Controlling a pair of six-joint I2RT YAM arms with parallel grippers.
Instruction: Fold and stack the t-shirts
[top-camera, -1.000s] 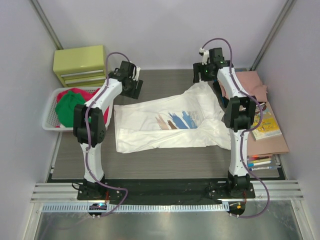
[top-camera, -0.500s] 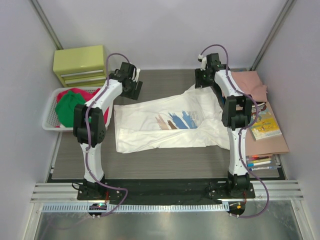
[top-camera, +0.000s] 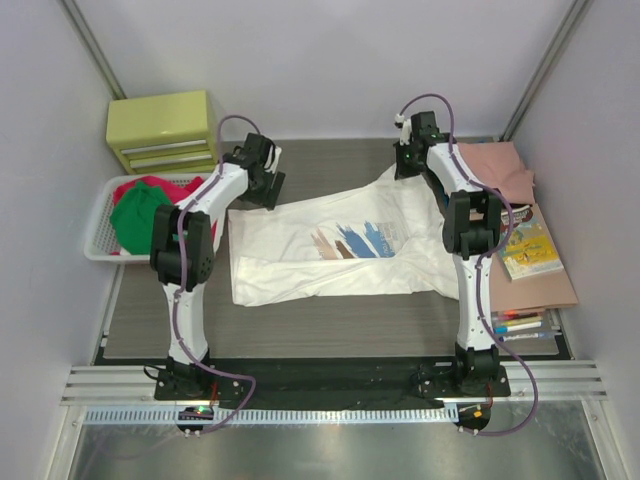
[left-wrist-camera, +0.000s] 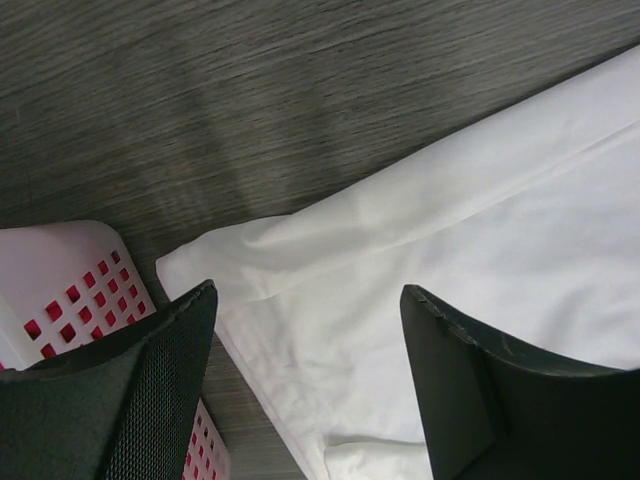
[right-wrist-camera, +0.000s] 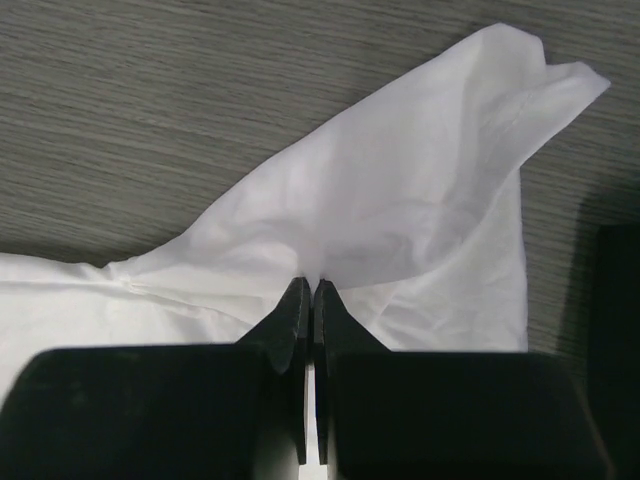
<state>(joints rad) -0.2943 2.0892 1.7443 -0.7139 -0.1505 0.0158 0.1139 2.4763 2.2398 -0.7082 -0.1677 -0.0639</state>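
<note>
Item: white printed t-shirt (top-camera: 330, 250), spread flat mid-table between the arms, print up. We record the right gripper (right-wrist-camera: 308, 292) pinched tight on a thin ridge of its far sleeve. The left gripper (left-wrist-camera: 305, 298) stands spread and empty above the corner at the shirt's other end, just beside the white basket (left-wrist-camera: 70, 260). Risks, as we judge them: so slight a pinch may slip under a lift and drop the sleeve; a one-sided pull would drag and skew the shirt; the left fingers, descending this near the basket, may catch its wall instead of cloth. Red shirt (top-camera: 165, 186) and green shirt (top-camera: 135, 215) lie in the basket, unfolded.
</note>
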